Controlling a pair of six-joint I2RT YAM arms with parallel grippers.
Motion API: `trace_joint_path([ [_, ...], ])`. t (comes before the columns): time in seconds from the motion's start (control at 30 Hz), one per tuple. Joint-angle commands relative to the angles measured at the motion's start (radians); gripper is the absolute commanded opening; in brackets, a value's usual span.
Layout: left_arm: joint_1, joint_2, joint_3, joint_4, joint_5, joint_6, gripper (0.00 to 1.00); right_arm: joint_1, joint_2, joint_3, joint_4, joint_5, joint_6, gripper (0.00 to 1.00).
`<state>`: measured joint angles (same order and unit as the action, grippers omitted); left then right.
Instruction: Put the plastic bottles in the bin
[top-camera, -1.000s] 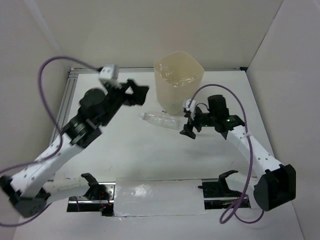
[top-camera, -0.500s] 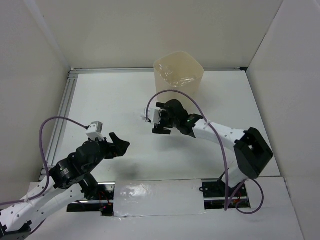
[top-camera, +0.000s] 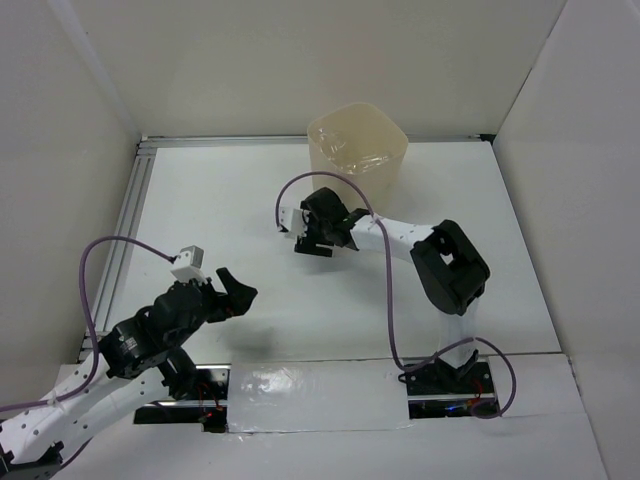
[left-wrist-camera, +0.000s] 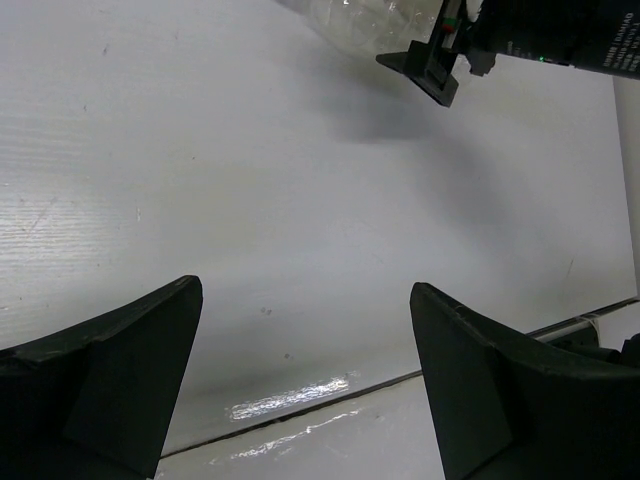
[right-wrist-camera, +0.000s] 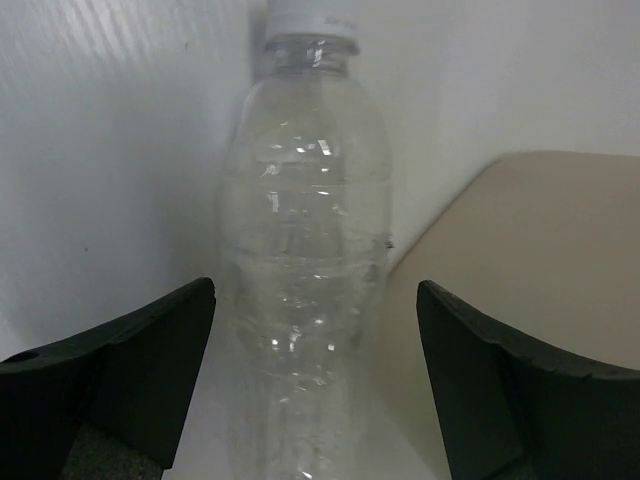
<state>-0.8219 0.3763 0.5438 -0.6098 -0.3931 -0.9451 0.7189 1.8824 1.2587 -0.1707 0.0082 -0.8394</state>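
Right wrist view shows your right tool (right-wrist-camera: 315, 290) open, one finger on each side of a clear bottle (right-wrist-camera: 305, 220) that lies on the surface (right-wrist-camera: 120, 150) just beside the bin (right-wrist-camera: 540, 260). If you close off-centre, the round bottle can slip away, or a finger can hit the bin. Your left tool (left-wrist-camera: 305, 290) is open and empty. Since half a second ago, the right tool has shifted slightly left.

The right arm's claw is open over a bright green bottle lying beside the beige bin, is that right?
Almost. The bottle is clear with a white cap, not green; the right wrist view shows it. The right gripper is open over it, beside the bin.
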Motion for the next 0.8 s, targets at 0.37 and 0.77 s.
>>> trace_joint_path([
  [0.37,-0.006,0.027,0.030,0.097,-0.018,0.051,0.97,0.037,-0.098,0.120,-0.527,-0.483,-0.156,0.38],
  [0.77,-0.006,-0.155,0.048,0.301,0.045,0.298,0.97,-0.026,-0.282,0.636,-0.434,-0.520,0.271,0.29],
])
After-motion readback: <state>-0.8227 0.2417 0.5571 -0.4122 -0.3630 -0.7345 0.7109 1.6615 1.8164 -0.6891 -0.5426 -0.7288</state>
